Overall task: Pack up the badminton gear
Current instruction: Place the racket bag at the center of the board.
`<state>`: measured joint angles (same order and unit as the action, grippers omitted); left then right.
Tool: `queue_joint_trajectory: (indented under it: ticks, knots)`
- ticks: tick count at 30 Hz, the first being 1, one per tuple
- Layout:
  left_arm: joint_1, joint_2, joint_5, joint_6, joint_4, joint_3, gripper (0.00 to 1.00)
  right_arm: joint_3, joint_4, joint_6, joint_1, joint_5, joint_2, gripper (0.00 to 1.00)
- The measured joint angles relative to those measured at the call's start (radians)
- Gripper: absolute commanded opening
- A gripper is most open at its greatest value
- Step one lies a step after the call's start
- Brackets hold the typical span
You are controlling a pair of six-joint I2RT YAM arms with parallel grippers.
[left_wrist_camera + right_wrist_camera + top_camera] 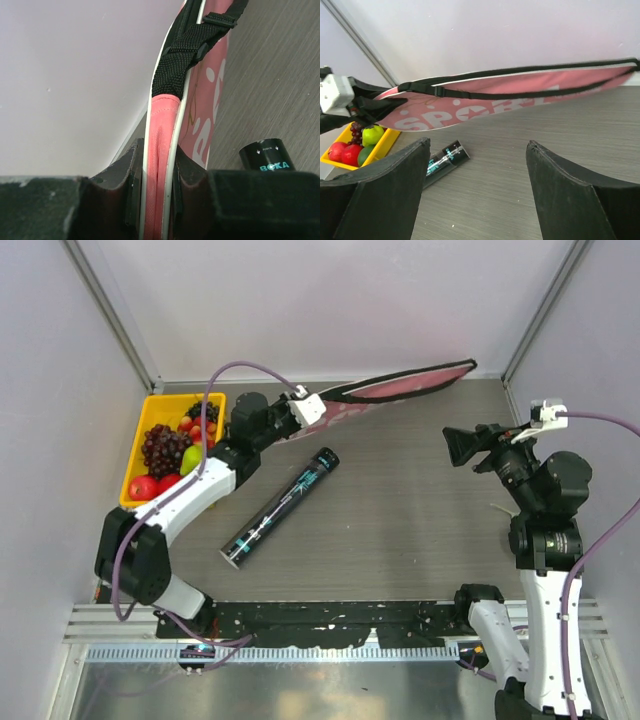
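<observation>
The pink "SPORT" bag (410, 382) hangs in the air from my left gripper, above the back of the table, with its black strap (182, 60) on top. My left gripper (322, 408) is shut on the bag's left end, and the pink fabric with white piping (160, 130) is pinched between both pads. The long dark tube (283, 505) lies slantwise on the table in front of the bag, apart from both grippers; its cap (267, 155) shows beside my left fingers. My right gripper (455, 445) hovers at the right, open and holding nothing (477, 145), facing the bag (520, 100) and the tube (445, 157).
A yellow tray (137, 455) of fruit sits at the back left, close behind my left arm; it also shows at the left edge of the right wrist view (385, 145). Walls close in the back and both sides. Bare grey table (400, 520) lies between the arms.
</observation>
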<state>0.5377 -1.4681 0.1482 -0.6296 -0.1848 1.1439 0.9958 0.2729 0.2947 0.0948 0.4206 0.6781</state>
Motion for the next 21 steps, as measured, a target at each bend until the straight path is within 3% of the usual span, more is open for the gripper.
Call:
queue_joint_trajectory:
  ticks: [8, 14, 16, 19, 21]
  knots:
    - [-0.115, -0.196, 0.291, -0.08, -0.172, 0.0, 0.0, 0.0, 0.004, -0.008, -0.025, -0.007, 0.005, 0.81]
    - [-0.151, -0.292, 0.396, -0.215, -0.232, 0.028, 0.04, 0.0, 0.029, -0.031, -0.039, -0.027, 0.016, 0.81]
    - [-0.156, -0.324, 0.41, -0.261, -0.218, 0.075, 0.18, 0.001, 0.039, -0.035, -0.041, -0.036, 0.016, 0.81]
    - [-0.158, -0.367, 0.417, -0.305, -0.23, 0.134, 0.52, 0.002, 0.049, -0.037, -0.041, -0.045, 0.019, 0.82]
    - [-0.158, -0.374, 0.412, -0.31, -0.256, 0.133, 0.91, 0.009, 0.057, -0.039, -0.041, -0.049, 0.027, 0.82]
